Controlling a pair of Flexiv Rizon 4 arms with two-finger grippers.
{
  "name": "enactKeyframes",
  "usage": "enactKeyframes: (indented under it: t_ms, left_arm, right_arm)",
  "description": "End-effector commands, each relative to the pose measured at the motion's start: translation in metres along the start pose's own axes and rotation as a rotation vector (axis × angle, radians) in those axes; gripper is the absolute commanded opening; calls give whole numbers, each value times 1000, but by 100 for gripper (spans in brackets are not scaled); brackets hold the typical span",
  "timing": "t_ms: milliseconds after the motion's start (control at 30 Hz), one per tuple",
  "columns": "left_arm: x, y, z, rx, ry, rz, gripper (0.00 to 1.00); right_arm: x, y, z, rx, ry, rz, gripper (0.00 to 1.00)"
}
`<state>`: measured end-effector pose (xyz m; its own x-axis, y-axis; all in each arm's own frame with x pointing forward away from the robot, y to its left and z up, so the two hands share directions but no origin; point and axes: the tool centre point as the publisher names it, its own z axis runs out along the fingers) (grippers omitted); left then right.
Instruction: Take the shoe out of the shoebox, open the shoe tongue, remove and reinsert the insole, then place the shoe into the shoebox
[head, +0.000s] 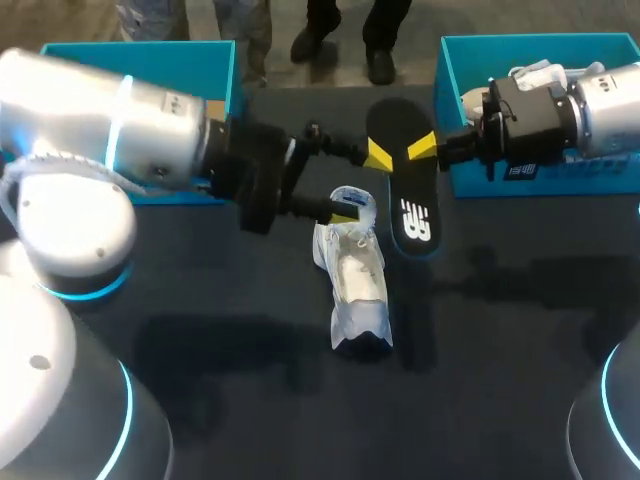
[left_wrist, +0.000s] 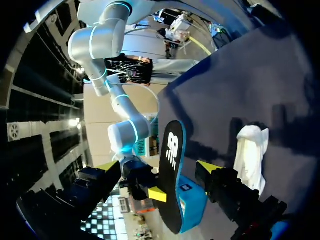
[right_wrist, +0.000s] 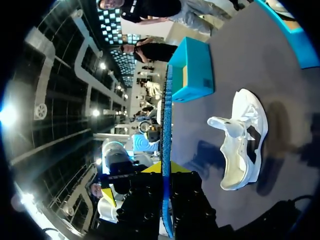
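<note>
— What is held by the right pincer (right_wrist: 166, 172)?
— The insole (right_wrist: 166, 115) is clamped edge-on between its two fingers. That grip is made plain in the right wrist view. From the head view, a single yellow tip is seen against the black insole.
— And the left pincer (head: 362, 185)?
— It is spread wide, and nothing is gripped. In the left wrist view the insole is seen between its fingers with its logo face shown. From above, one tip is seen near the insole and the other at the shoe (head: 355, 285).
— Where is the shoe found?
— It is laid on the surface (head: 500, 350), at 7 o'clock of the insole. The left shoebox (head: 222, 75) is placed at 10 o'clock and the right shoebox (head: 590, 183) at 2 o'clock.
</note>
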<state>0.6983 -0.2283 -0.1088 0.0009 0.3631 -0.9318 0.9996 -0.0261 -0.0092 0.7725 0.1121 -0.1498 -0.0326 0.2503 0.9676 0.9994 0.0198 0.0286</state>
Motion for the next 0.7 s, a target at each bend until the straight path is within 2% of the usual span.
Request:
enactKeyframes:
  t_ms: [33,367,500,700]
  left_arm:
    - [-15,4,-31,34,247,-31,100]
    - [-40,24,-38,85,513,-79,100]
    - [-43,31,-39,81,575,-65,100]
    - [-48,39,-40,95,740,-92,100]
  right_arm:
    - [-8,1,6,7,3,11,0]
    - [-14,-3,15,13,12,22,0]
    - [-15,-4,16,14,13,22,0]
    - [-17,-5,17,14,14,22,0]
